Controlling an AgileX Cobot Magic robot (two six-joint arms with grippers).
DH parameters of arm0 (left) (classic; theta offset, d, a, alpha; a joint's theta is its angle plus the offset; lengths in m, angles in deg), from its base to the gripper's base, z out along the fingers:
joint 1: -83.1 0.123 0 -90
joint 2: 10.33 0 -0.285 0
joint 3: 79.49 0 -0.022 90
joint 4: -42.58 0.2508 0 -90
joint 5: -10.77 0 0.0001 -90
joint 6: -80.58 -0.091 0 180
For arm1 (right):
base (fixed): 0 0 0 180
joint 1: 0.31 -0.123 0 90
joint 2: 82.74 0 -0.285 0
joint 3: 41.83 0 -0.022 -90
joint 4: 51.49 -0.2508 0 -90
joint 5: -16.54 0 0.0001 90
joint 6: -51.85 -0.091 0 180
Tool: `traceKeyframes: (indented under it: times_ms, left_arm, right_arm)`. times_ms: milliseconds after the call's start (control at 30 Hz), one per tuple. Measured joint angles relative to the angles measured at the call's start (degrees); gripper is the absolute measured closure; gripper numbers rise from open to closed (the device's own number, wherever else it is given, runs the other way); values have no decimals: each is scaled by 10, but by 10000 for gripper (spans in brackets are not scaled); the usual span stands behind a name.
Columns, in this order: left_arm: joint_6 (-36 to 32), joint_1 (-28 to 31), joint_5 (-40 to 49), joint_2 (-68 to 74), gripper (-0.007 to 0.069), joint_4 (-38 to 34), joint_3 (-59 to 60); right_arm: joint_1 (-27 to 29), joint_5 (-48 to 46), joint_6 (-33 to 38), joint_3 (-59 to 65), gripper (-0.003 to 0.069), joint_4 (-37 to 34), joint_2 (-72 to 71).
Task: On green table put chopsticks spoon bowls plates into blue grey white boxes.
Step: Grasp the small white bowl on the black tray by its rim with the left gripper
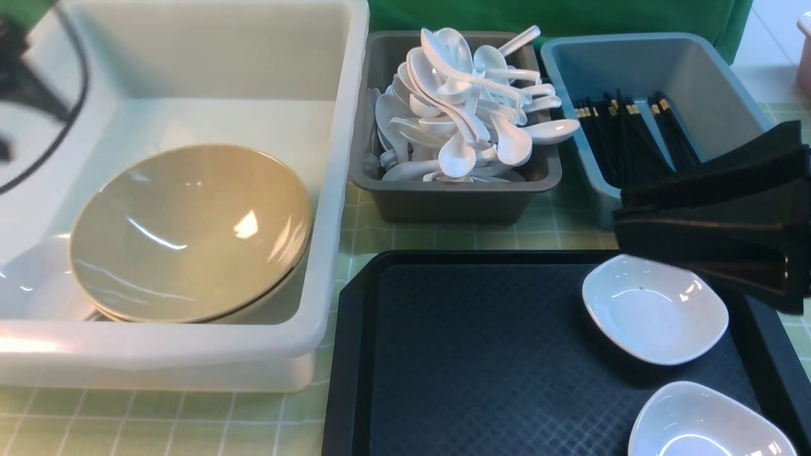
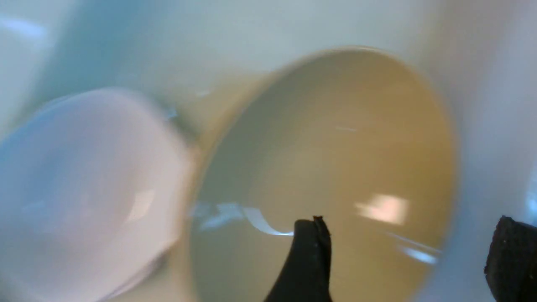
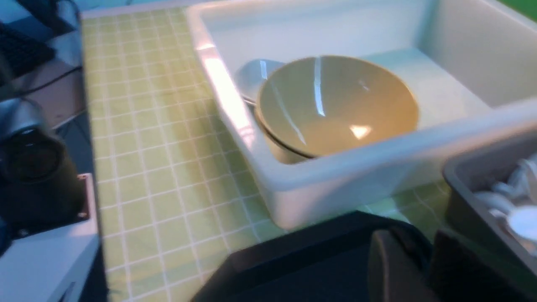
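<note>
The black tray [image 1: 481,354] lies nearest, on the green table [image 1: 158,418]. Two small white plates [image 1: 656,310] sit on the tray's right side, one nearer and one farther.

The right gripper [image 1: 624,212] hangs over the far right part of the tray, high above the table. Its two black fingers [image 1: 709,177] lie close to each other. The pictures do not show if they are shut or a little apart. Nothing can be seen between them.

On the left stands the big white box [image 1: 329,209]. A stack of tan bowls [image 1: 190,234] lies inside it and leans toward the left. White plates [image 1: 38,278] lie just left of the bowls, and the bowls rest partly on them.

The left gripper [image 2: 409,251] is over the top bowl in the white box. Its two fingers [image 2: 308,260] are wide apart and hold nothing. Only the left wrist view shows these fingers clearly. In the front view the left arm [image 1: 25,95] is just a dark blur at the far left.

Farther back, in the middle, the grey box [image 1: 456,196] holds a heap of white spoons [image 1: 469,107]. To its right the blue box [image 1: 716,82] holds black chopsticks [image 1: 633,139] with gold bands. Only the front view shows the chopsticks and the plates on the tray.
</note>
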Motion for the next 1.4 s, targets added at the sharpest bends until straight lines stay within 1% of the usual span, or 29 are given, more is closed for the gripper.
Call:
traceKeyframes:
  times_ms: [33, 67, 100, 200, 300, 367, 433, 467, 500, 600, 700, 733, 800, 833, 900, 967, 1033, 1167, 1400]
  left_arm:
    - [-23, -24, 1, -6, 136, -20, 0]
    - [-30, -30, 1, -7, 136, -29, 0]
    - [-72, -79, 1, -9, 136, -62, 2]
    - [-121, -192, 0, 3, 136, -108, 13]
    - [-138, -299, -27, 47, 136, -130, 21]
    - [-140, -348, -52, 79, 136, -135, 22]
    - [-140, -405, -98, 130, 136, -144, 22]
    - [-140, -419, -110, 153, 136, -153, 23]
    - [-140, -425, -121, 158, 136, -155, 24]
    - [-143, -453, -159, 220, 136, -201, 25]
    - [-185, -463, -174, 290, 136, -277, 8]
    - [-187, -463, -175, 296, 136, -286, 6]
    - [-229, -463, -181, 337, 136, -341, -18]
    - [-232, -463, -180, 340, 136, -345, -20]
    - [-267, -463, -182, 372, 136, -384, -42]
    - [-287, -463, -181, 394, 136, -405, -59]
    - [-298, -464, -181, 416, 136, -416, -75]
    - [-325, -472, -181, 451, 136, -409, -113]
    - [-328, -484, -192, 471, 138, -385, -144]
  right_arm:
    - [0, 5, -18, 0, 504, 17, 0]
    - [0, 6, -23, 0, 504, 22, 0]
    - [0, 6, -54, 0, 498, 53, -1]
    - [0, -3, -113, -1, 487, 110, -2]
    - [0, -17, -172, -4, 477, 170, -6]
    - [0, -23, -189, -9, 475, 182, -11]
    - [0, -29, -203, -14, 470, 187, -21]
    - [0, -31, -207, -15, 469, 187, -25]
    - [0, -33, -207, -15, 468, 187, -27]
    - [0, -37, -210, -18, 464, 192, -45]
    - [0, -40, -219, -18, 456, 207, -68]
    - [0, -40, -221, -18, 455, 209, -71]
    - [0, -40, -229, -18, 452, 213, -81]
    - [0, -40, -230, -18, 452, 213, -81]
    - [0, -43, -235, -18, 448, 213, -86]
    - [0, -45, -236, -18, 445, 213, -88]
    - [0, -48, -236, -18, 443, 214, -88]
    - [0, -63, -236, -18, 438, 217, -88]
    - [0, -67, -236, -18, 432, 234, -88]
